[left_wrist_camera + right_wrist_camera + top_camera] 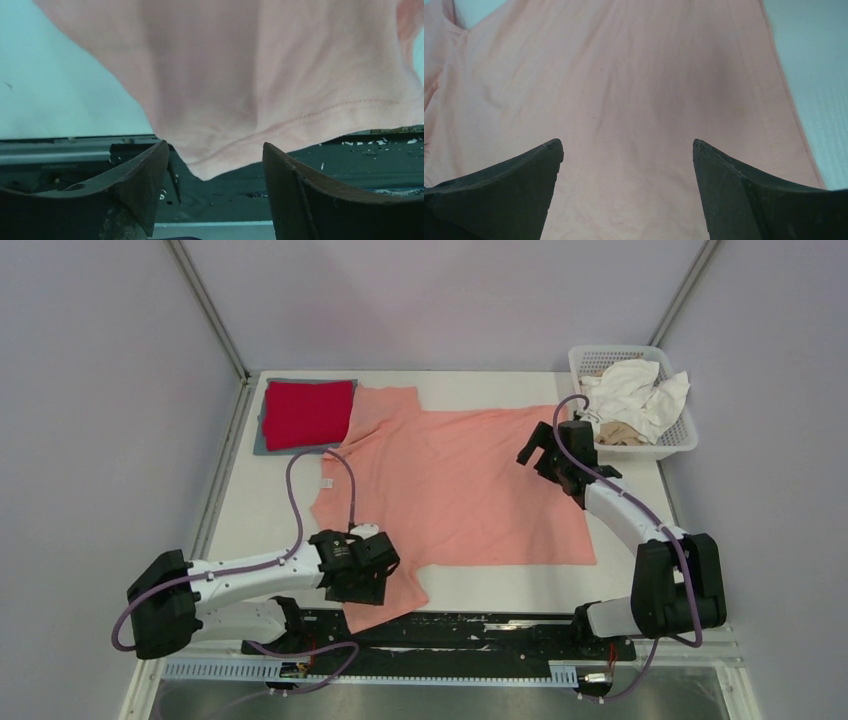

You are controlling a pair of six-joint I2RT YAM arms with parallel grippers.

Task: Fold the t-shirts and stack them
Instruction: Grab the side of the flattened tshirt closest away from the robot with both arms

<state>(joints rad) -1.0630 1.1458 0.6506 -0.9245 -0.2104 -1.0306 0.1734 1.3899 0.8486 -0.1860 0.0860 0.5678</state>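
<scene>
A salmon-pink t-shirt [460, 480] lies spread flat across the middle of the table. My left gripper [365, 575] is open over its near-left sleeve. In the left wrist view the sleeve's hemmed corner [210, 165] hangs over the table's front edge, between my open left gripper's [215, 145] fingers. My right gripper [535, 445] is open and empty, hovering over the shirt's far-right part; the right wrist view shows flat pink cloth [624, 75] under my right gripper [626, 142]. A folded red t-shirt [307, 412] lies on a folded grey-blue one [262, 445] at the back left.
A white lattice basket [680, 440] at the back right holds crumpled white shirts [630, 385] and a beige one [620, 433]. A black rail [480, 625] runs along the table's near edge. Grey walls stand on both sides.
</scene>
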